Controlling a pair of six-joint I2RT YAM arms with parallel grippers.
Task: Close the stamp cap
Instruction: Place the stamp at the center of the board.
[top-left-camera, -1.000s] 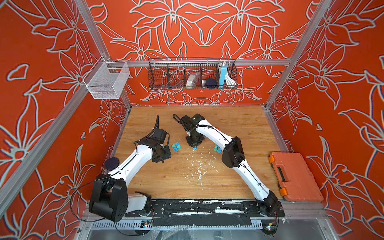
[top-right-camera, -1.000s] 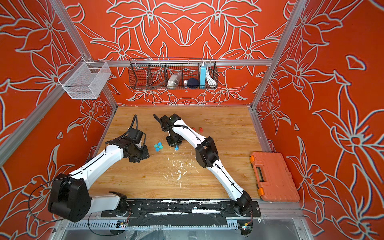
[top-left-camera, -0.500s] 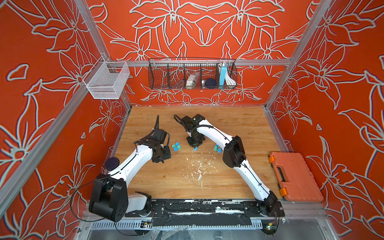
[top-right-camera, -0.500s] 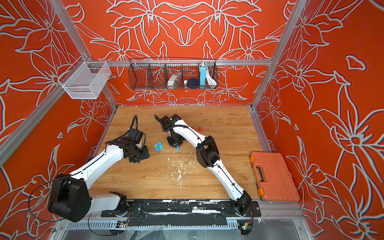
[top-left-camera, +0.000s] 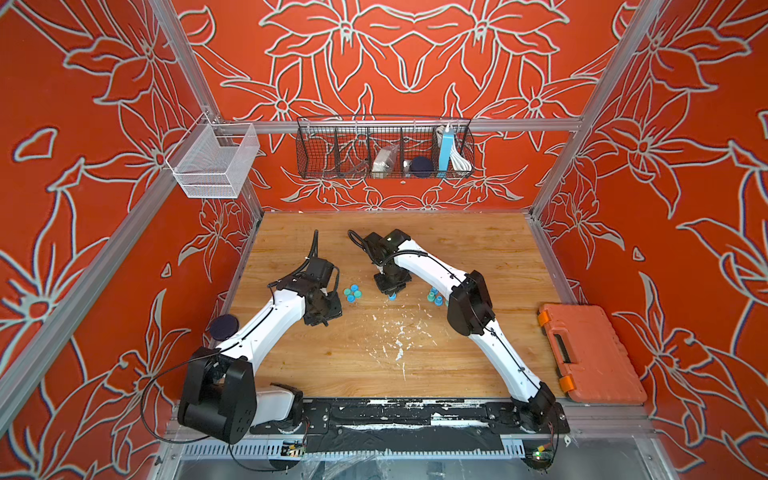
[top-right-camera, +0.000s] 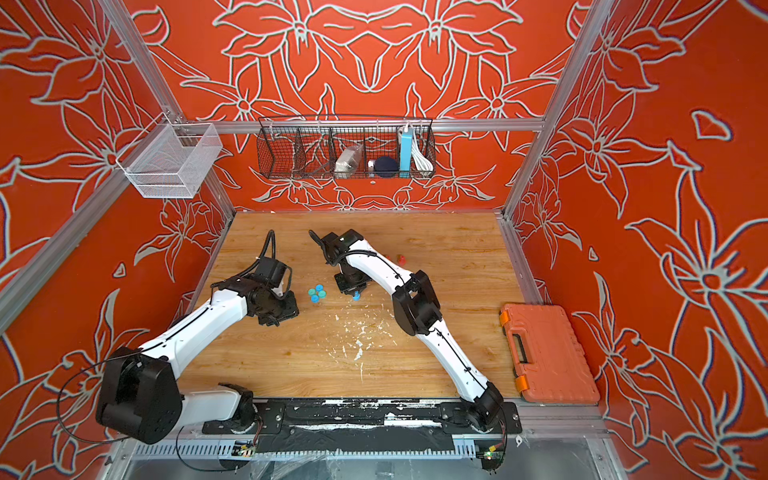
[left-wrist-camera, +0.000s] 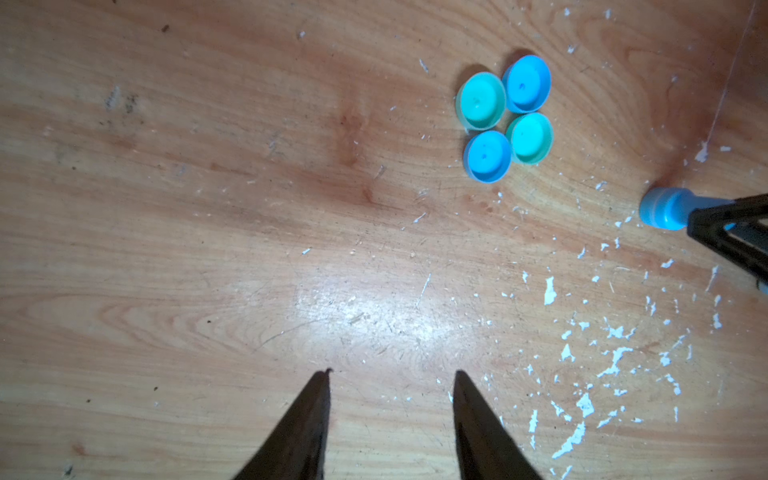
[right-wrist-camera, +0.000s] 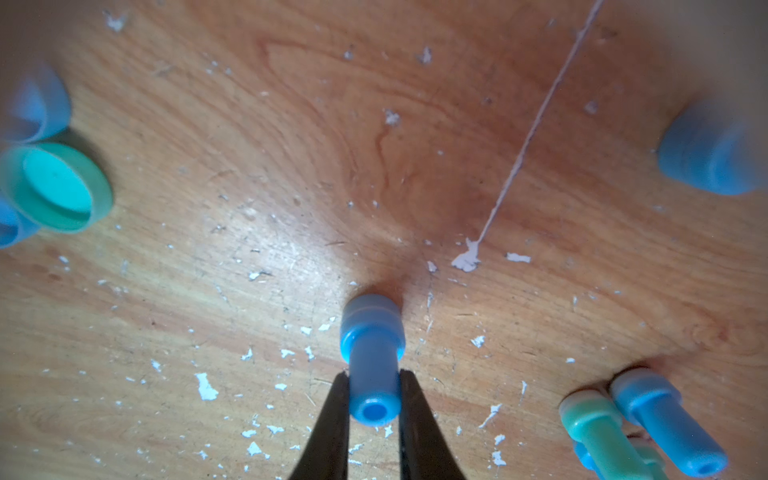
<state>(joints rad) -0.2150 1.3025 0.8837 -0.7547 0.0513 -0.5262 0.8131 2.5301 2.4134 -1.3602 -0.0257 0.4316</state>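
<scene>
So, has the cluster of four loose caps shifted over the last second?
No. In a top view the cap cluster sits where it did, at the same gap from the white flecks on the table.

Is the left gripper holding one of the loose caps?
No, the left gripper is open over bare wood, and the four caps lie apart from it.

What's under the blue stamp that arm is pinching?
Only bare table: the blue stamp, in the right end effector, stands wide end down, no cap beneath. Its bottom face is hidden.
</scene>
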